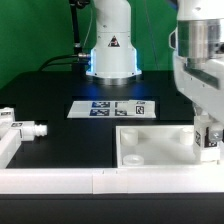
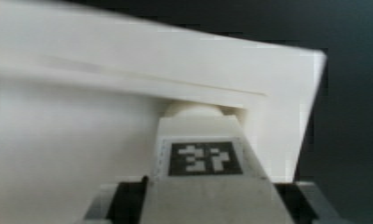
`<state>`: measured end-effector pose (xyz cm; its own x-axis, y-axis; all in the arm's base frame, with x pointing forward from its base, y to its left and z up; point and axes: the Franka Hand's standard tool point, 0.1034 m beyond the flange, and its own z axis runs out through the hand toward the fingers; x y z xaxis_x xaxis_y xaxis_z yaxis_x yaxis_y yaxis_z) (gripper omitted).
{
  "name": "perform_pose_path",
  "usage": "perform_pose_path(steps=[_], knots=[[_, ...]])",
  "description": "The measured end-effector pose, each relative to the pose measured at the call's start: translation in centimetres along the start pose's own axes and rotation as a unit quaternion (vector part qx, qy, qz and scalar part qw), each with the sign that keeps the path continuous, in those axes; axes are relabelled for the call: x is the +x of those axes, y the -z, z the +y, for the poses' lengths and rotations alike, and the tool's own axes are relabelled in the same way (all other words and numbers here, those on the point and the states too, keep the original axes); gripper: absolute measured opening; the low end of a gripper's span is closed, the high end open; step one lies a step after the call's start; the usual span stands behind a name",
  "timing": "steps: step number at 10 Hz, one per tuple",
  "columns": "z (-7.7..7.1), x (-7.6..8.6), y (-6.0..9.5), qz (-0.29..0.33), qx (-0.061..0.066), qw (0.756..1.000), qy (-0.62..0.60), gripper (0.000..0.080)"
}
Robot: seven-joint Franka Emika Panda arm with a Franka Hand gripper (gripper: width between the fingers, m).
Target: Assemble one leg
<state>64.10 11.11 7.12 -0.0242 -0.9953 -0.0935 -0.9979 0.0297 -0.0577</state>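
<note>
My gripper (image 1: 208,143) is shut on a leg (image 1: 207,138), a small white peg with a black-and-white tag, held upright at the corner of the large white panel (image 1: 150,145) on the exterior view's right. In the wrist view the leg (image 2: 209,140) sits between my gripper's (image 2: 213,208) dark fingers (image 2: 133,200), its tag facing the camera. Its narrower end meets a recess in the panel's corner (image 2: 112,90). Whether it is seated in the recess is hidden. Another leg (image 1: 26,128) lies on the table at the exterior view's left.
The marker board (image 1: 112,108) lies flat in front of the robot base (image 1: 110,55). A white L-shaped wall (image 1: 90,180) runs along the front edge and up the exterior view's left side. The tabletop is black.
</note>
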Motion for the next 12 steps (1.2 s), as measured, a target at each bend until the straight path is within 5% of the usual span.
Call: perform_pose_path(steps=[2, 4, 5, 6, 7, 8, 12], knots=[[-0.14, -0.01, -0.02, -0.014, 0.004, 0.988, -0.151, 0.0284], [-0.15, -0.02, -0.05, -0.013, 0.005, 0.986, -0.163, 0.0289], [-0.16, 0.03, -0.07, -0.013, 0.006, 0.992, -0.123, 0.0289], [-0.17, 0.28, -0.19, -0.011, 0.011, 1.000, -0.013, 0.0458], [-0.19, 0.18, -0.18, -0.013, 0.012, 0.997, 0.072, 0.0458], [-0.03, -0.23, -0.29, -0.014, 0.014, 0.991, 0.133, 0.0609], [0.29, 0.07, -0.55, -0.007, 0.015, 0.966, 0.259, 0.0648]])
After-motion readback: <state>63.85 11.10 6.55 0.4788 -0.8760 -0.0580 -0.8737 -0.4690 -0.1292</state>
